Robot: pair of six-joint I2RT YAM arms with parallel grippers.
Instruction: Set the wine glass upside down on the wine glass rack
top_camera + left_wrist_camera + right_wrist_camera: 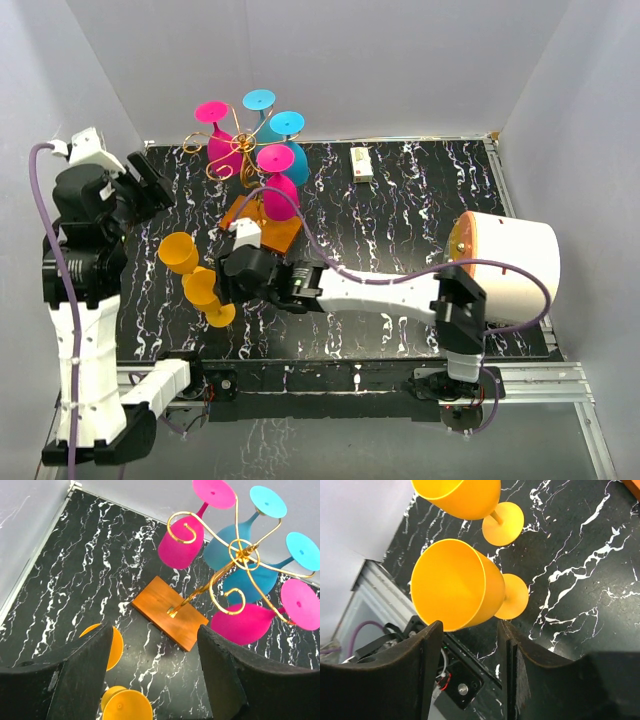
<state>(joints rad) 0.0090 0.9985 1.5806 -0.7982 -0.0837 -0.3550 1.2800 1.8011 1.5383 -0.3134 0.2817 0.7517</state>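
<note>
Overhead, the wine glass rack (244, 163) stands toward the far left of the black marbled table (400, 220) on its orange-brown base (268, 228). Two pink glasses (279, 184) and two blue glasses (272, 128) hang bowl-down from its gold arms. The orange wine glass (203, 290) sits nearer the front edge, left of the base and apart from the rack, with a second orange glass (180, 251) just beside it. The right arm reaches across the table, and its right pincer (226, 280) is close against the wine glass. The left pincer (152, 183) is raised at the table's left edge, away from both orange glasses.

From the left wrist, the left pincer (155, 645) is spread wide with nothing between its fingers (80, 675). It looks down on the rack (243, 551) and base (167, 611), and the two orange glasses show at the bottom of the view.

From the right wrist, the right pincer (470, 630) is parted. The wine glass (452, 582) has the lower edge of its bowl at the mouth of the gap and its foot on the table. The fingers (415, 670) are not closed on it, and I cannot tell whether either one touches it. The second orange glass (460, 497) lies just beyond.
</note>
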